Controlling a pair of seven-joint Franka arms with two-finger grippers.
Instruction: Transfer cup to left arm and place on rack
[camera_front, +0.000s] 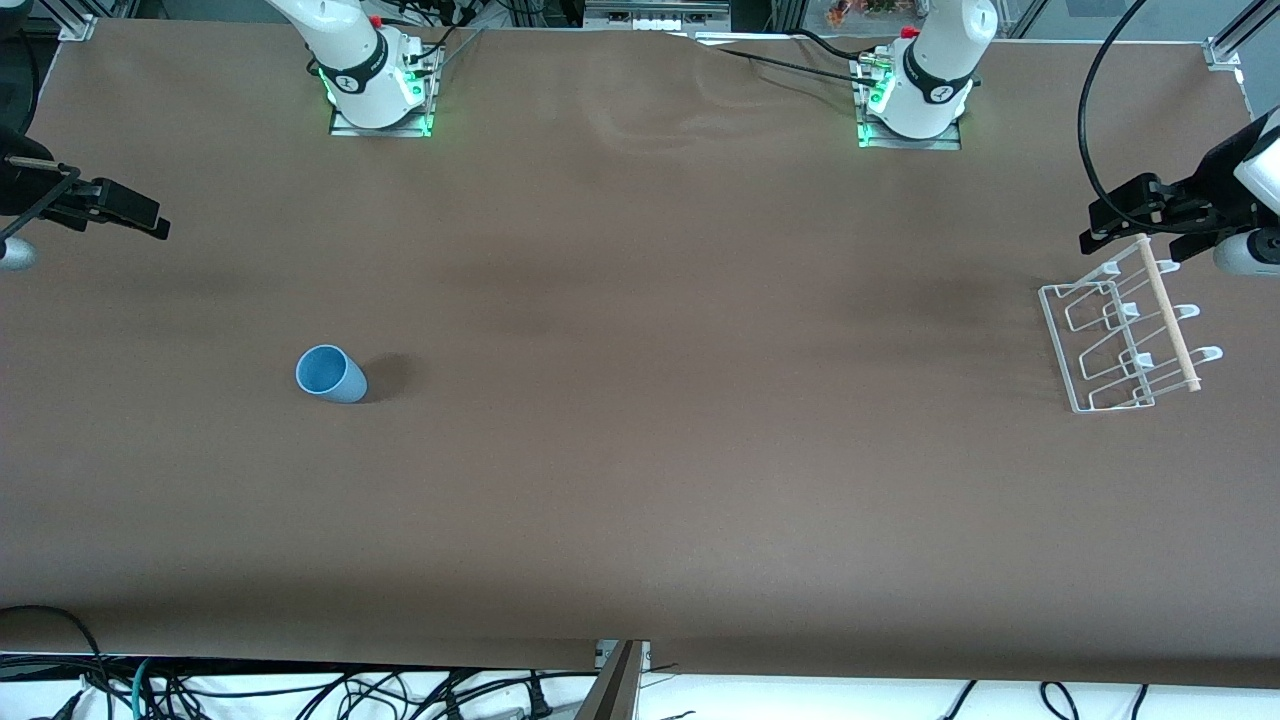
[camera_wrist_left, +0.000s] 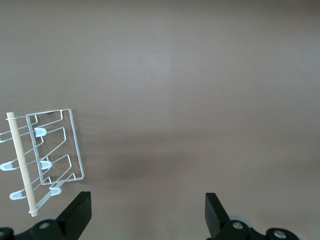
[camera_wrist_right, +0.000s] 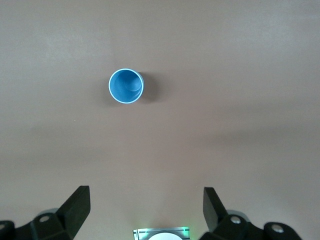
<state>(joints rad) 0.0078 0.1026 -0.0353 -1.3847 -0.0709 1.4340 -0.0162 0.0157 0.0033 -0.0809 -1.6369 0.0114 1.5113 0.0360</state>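
Note:
The light blue cup (camera_front: 331, 374) stands upright, mouth up, on the brown table toward the right arm's end; it also shows in the right wrist view (camera_wrist_right: 126, 86). The white wire rack (camera_front: 1125, 335) with its wooden rod lies toward the left arm's end and shows in the left wrist view (camera_wrist_left: 46, 164). My right gripper (camera_front: 120, 212) hangs open and empty over the table's edge at its own end, well apart from the cup; its jaws are wide apart (camera_wrist_right: 146, 205). My left gripper (camera_front: 1130, 215) hangs open and empty over the table beside the rack (camera_wrist_left: 147, 210).
The brown table cover (camera_front: 640, 480) stretches between cup and rack. Both arm bases (camera_front: 378, 85) (camera_front: 915, 95) stand on lit plates along the edge farthest from the front camera. Cables (camera_front: 300, 690) lie below the near edge.

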